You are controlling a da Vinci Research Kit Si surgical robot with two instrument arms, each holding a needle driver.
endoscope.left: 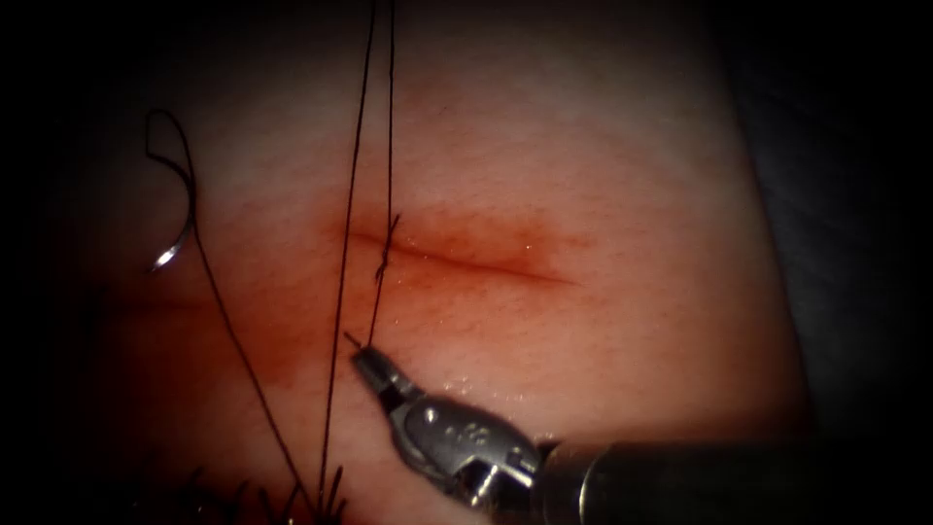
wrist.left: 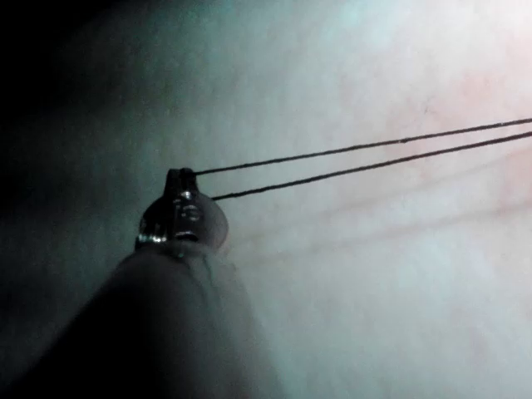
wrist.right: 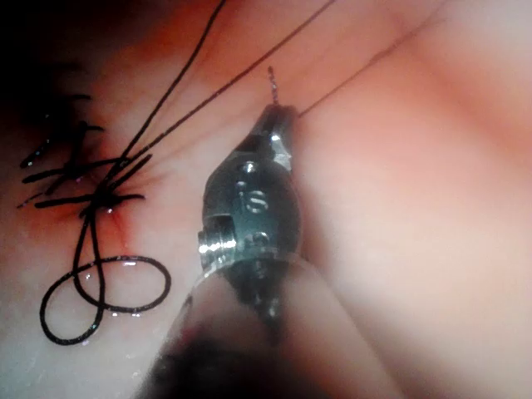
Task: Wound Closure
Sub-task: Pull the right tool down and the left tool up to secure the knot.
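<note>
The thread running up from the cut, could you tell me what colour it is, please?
Black; the thread shows best in the endoscope view against the pale pink tissue.

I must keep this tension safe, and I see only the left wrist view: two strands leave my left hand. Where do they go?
Observer: In the endoscope view both strands of thread run down to the cut. One crosses its left end, and the other passes on down the tissue.
Operator: What does the right hand hold?
Observer: The right hand is shut on a short thread end, just below the cut.
Operator: And the needle?
Observer: The needle lies on the tissue, left of the cut, in neither hand.
</note>
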